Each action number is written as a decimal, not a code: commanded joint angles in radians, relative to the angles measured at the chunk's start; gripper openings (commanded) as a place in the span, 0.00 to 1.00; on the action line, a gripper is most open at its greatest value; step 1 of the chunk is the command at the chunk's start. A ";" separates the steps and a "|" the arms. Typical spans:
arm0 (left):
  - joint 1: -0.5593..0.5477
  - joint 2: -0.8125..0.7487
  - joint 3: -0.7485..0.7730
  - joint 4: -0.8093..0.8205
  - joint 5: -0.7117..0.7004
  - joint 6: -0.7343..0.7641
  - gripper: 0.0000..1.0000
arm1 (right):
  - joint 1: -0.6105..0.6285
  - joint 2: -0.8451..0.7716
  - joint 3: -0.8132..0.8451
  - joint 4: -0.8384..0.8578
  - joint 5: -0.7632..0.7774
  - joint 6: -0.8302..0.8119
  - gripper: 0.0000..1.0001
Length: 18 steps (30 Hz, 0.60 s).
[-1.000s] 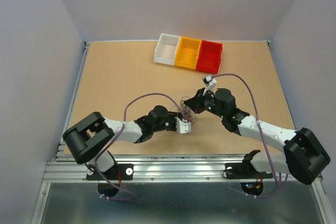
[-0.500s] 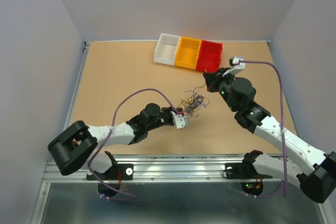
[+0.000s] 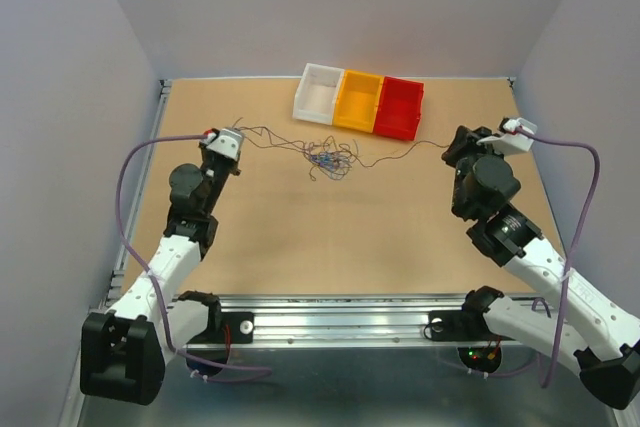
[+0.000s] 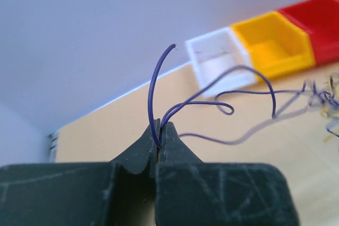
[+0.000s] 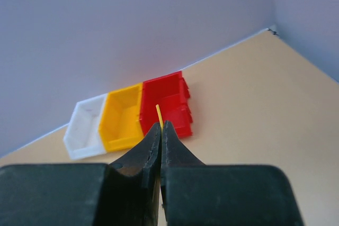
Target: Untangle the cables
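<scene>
A: Which step is this?

B: The pulling-apart, I'd say. The left gripper (image 3: 222,142) is out toward the left edge of the table (image 3: 300,247) and the right gripper (image 3: 458,145) is well over on the right. The cables (image 3: 328,159) lie between them as a small knot just in front of the white bin (image 3: 318,94), with a thin strand running out to each side.

A: And the claws?

B: Both pinched tight. From the left wrist, the fingers are closed on a dark blue wire (image 4: 151,91) that loops up and away toward the knot. From the right wrist they are closed on a yellow wire (image 5: 159,111), with only its short tip showing above the jaws.

A: Next move?

B: My guess is a slow, even draw outward to see whether the knot gives. If it tightens instead, one side should let go and re-grip closer in, because wire this thin could slip out of a hard tug.

A: Any writing?

B: None readable – the white, yellow (image 3: 357,100) and red (image 3: 398,107) bins look plain, and so do the arms
</scene>
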 commanded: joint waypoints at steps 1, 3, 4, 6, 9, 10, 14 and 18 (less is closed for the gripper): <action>0.066 0.016 0.065 0.050 -0.042 -0.170 0.00 | -0.009 -0.049 -0.053 0.004 0.157 -0.006 0.00; 0.073 0.042 0.077 0.033 0.096 -0.156 0.00 | -0.009 -0.062 -0.079 0.004 0.066 -0.011 0.01; 0.073 0.046 0.081 0.029 0.216 -0.148 0.00 | -0.009 -0.064 -0.088 0.004 0.021 -0.012 0.01; 0.073 0.039 0.074 0.027 0.308 -0.144 0.00 | -0.009 -0.052 -0.104 0.004 -0.104 -0.028 0.06; 0.073 0.030 0.065 0.027 0.400 -0.119 0.00 | -0.009 0.020 -0.110 0.004 -0.411 -0.066 0.51; 0.071 0.027 0.062 0.027 0.421 -0.119 0.00 | -0.009 0.051 -0.108 0.004 -0.468 -0.080 0.70; 0.071 0.012 0.053 0.018 0.633 -0.094 0.00 | -0.009 0.247 -0.056 0.028 -0.728 -0.143 0.89; 0.062 -0.017 0.056 -0.004 0.695 -0.088 0.00 | -0.010 0.495 -0.032 0.174 -1.063 -0.270 0.86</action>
